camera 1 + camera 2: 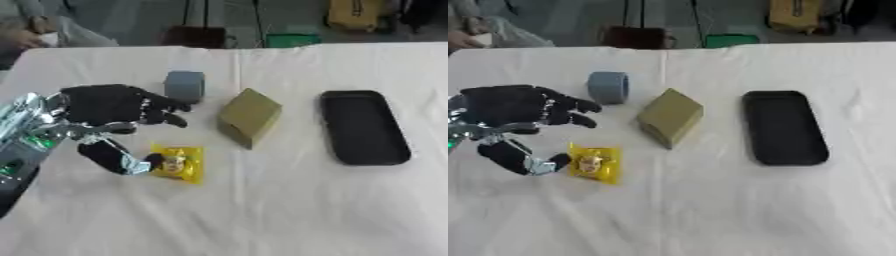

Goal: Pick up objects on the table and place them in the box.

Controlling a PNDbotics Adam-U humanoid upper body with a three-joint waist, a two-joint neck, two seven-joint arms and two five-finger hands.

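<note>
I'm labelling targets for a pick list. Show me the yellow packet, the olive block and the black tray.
yellow packet (180, 163): left eye view, on the printed middle of its face.
olive block (251, 115): left eye view, on its slanted top face.
black tray (363, 127): left eye view, on its bare floor.

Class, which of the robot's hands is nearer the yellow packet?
Left. The left hand hovers just left of the yellow packet, thumb tip at its edge. The right hand shows in neither view.
</note>
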